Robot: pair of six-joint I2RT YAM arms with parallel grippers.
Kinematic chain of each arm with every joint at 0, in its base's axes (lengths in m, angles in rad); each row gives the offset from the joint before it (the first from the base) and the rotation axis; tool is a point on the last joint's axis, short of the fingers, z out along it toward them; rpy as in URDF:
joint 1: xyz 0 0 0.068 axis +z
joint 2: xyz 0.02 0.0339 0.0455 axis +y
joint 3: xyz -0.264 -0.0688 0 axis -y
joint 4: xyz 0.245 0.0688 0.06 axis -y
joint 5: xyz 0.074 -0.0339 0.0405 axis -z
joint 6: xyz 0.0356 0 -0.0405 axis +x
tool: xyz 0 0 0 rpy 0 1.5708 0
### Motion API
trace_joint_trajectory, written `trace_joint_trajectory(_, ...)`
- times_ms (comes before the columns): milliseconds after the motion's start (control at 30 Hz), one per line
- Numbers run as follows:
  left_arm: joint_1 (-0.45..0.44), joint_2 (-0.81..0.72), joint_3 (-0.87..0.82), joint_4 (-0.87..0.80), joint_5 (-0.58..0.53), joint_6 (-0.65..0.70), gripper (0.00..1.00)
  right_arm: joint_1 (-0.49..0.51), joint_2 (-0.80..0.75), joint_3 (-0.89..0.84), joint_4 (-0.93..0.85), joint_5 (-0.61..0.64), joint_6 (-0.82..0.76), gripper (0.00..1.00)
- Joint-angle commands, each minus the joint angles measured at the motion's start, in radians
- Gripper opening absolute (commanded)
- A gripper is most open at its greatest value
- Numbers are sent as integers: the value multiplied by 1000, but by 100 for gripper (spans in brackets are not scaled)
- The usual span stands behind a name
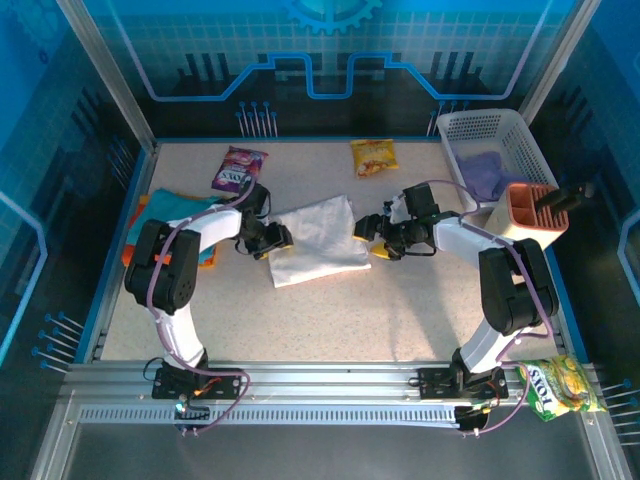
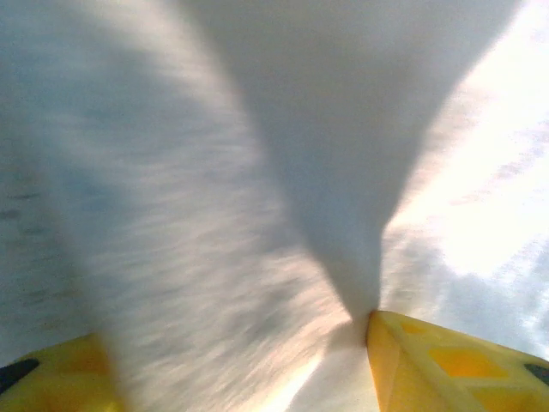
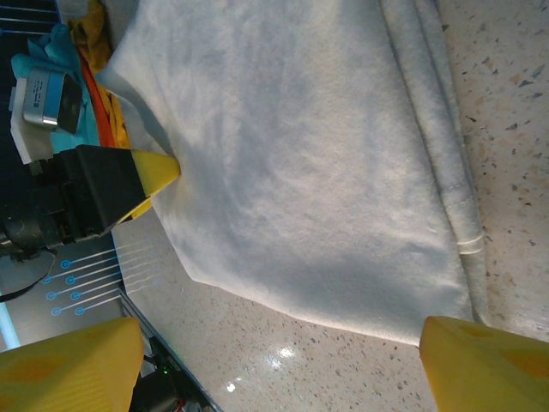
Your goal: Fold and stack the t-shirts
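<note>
Overhead, my left end effector (image 1: 280, 240) meets the white t-shirt (image 1: 318, 238); its wrist view adds a cloth ridge between part-open fingers (image 2: 446, 369), my right end effector (image 1: 370, 242) gaping wide.

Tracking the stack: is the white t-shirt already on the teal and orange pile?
No, the white t-shirt lies in the middle of the table, apart from the teal and orange pile at its left edge.

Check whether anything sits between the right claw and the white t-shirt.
Nothing visible does. The right claw stands open at the right edge of the white t-shirt, with only bare table between its fingertips and the hem.
</note>
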Motion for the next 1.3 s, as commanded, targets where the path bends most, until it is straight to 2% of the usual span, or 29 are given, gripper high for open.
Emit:
trace_joint_trajectory(0, -30, 13, -7, 83, 128, -26, 56, -19, -31, -19, -6, -32, -8, 84)
trace_joint_trajectory(200, -29, 23, -4, 87, 125, -23, 54, -23, -37, -30, -8, -35, -11, 84)
trace_joint_trajectory(400, -29, 64, -40, 142, 114, -38, 47, -23, -43, -49, -7, -31, -10, 84)
trace_joint_trajectory(533, -27, 85, -63, 170, 100, -44, 37, -29, -50, -57, -9, -32, -11, 84)
trace_joint_trajectory(700, -27, 73, -71, 157, 57, -34, 19, -37, -56, -60, -12, -36, -14, 84)
trace_joint_trajectory(833, -27, 27, -31, 45, -34, 26, 2, -41, -62, -62, -14, -38, -16, 83)
trace_joint_trajectory(867, -27, 8, -14, 0, -64, 54, 0, -44, -63, -63, -16, -38, -17, 83)
trace_joint_trajectory(1067, -16, -120, 101, -262, -241, 209, 0, -55, -67, -73, -12, -54, -10, 83)
trace_joint_trajectory(1267, 9, -263, 168, -439, -377, 314, 0, -56, -67, -48, -31, -71, -20, 83)
